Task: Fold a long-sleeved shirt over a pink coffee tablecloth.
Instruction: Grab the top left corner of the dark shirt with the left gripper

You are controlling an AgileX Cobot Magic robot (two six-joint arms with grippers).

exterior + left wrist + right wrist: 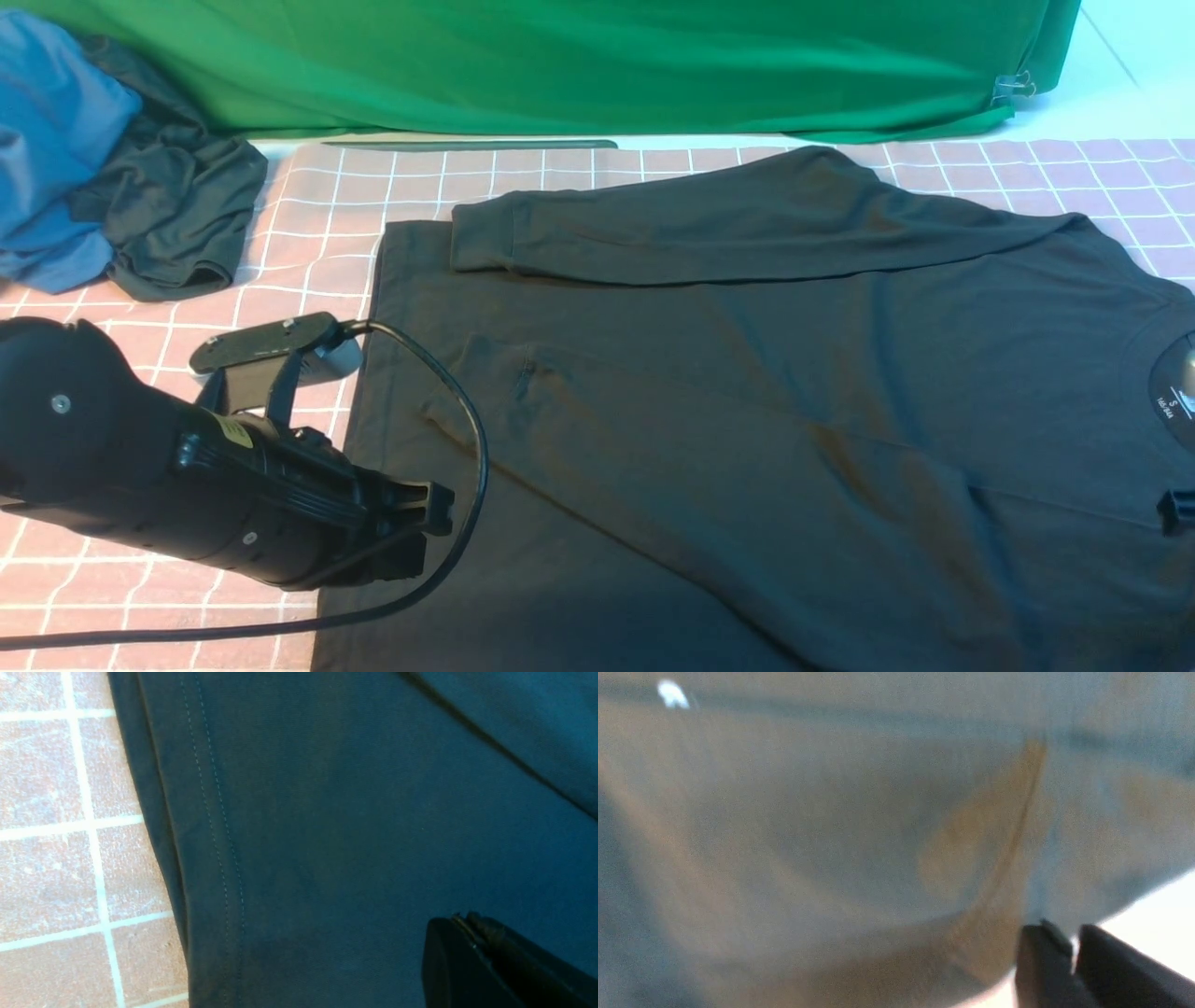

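Long-sleeved shirt (747, 392) lies flat on the pink coffee tablecloth (308, 243); long axis runs across the front view, hem toward the robot's left, collar toward its right; both sleeves lie folded across the body, cuffs at the hem end. Left gripper (434, 509) hangs over the near hem corner, just inside the stitched edge; jaws pressed together, no fabric visibly between them. Right gripper (1176, 511) shows only at the frame edge by the collar; its wrist view is blurred, a narrow gap shows between the jaws with cloth at the tips, can't tell if it grips. Each arm is nearest its own end. Wrist-camera cable (478, 448) loops over the shirt; blue garment (56, 140) and dark garment (177, 205) sit bunched together, far left.
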